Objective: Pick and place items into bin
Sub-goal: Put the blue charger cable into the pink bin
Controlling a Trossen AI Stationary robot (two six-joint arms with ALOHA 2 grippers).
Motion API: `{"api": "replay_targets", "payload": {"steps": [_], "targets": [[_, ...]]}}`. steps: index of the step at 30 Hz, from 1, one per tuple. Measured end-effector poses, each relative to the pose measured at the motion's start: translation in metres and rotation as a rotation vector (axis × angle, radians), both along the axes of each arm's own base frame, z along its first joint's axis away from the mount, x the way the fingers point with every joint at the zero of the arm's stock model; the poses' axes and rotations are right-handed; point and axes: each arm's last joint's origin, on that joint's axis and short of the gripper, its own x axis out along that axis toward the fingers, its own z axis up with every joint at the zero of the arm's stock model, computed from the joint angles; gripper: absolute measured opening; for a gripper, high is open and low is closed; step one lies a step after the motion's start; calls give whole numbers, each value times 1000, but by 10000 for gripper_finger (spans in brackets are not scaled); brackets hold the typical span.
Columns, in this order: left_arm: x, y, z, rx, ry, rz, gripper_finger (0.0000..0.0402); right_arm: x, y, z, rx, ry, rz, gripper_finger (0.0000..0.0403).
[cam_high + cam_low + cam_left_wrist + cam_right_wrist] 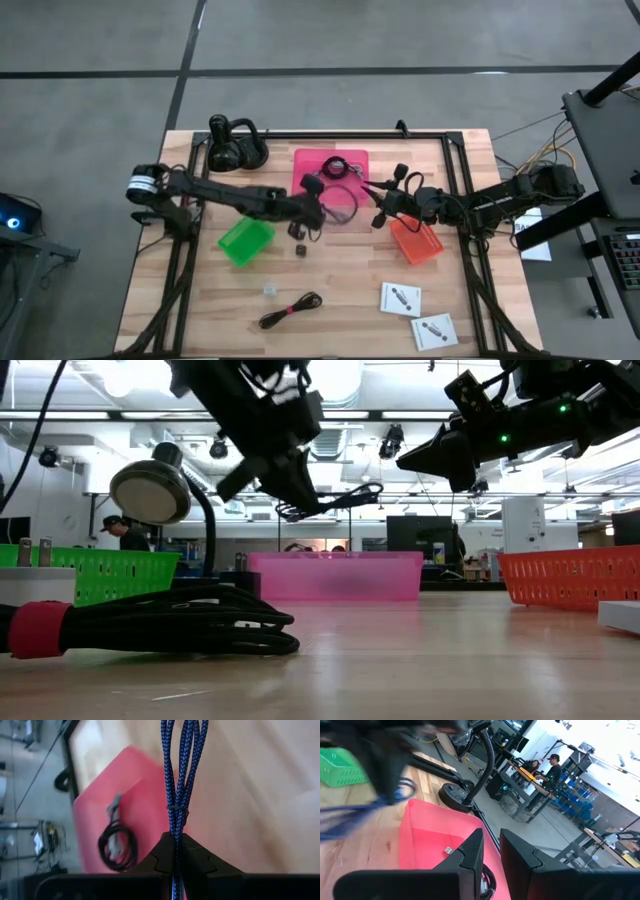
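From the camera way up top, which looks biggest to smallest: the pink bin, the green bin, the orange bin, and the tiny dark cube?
1. pink bin
2. green bin and orange bin: they look alike, so no ranking between them
3. tiny dark cube

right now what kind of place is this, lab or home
Most likely a robotics lab or workshop: a wooden table with colored sorting bins like the pink bin, open ceiling lights, and people at equipment-laden workbenches behind.
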Motion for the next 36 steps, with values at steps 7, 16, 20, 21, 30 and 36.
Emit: {"api": "replay_targets", "payload": {"steps": [7, 16, 20, 21, 30, 36], "targets": [[2, 39, 2, -47, -64, 29, 3, 0, 0, 0, -3, 2, 0, 52], [0, 80, 6, -106, -153, 72, 3, 0, 0, 0, -3, 3, 0, 52], [1, 98, 2, -159, -216, 170, 3, 0, 0, 0, -3, 3, 0, 52], [0, 102, 0, -181, -221, 202, 3, 0, 0, 0, -3, 3, 0, 52], [-1, 130, -15, -361, -314, 447, 3, 0, 0, 0, -3, 4, 1, 52], [-6, 142, -18, -506, -391, 626, 3, 0, 0, 0, -3, 4, 1, 52]]}}
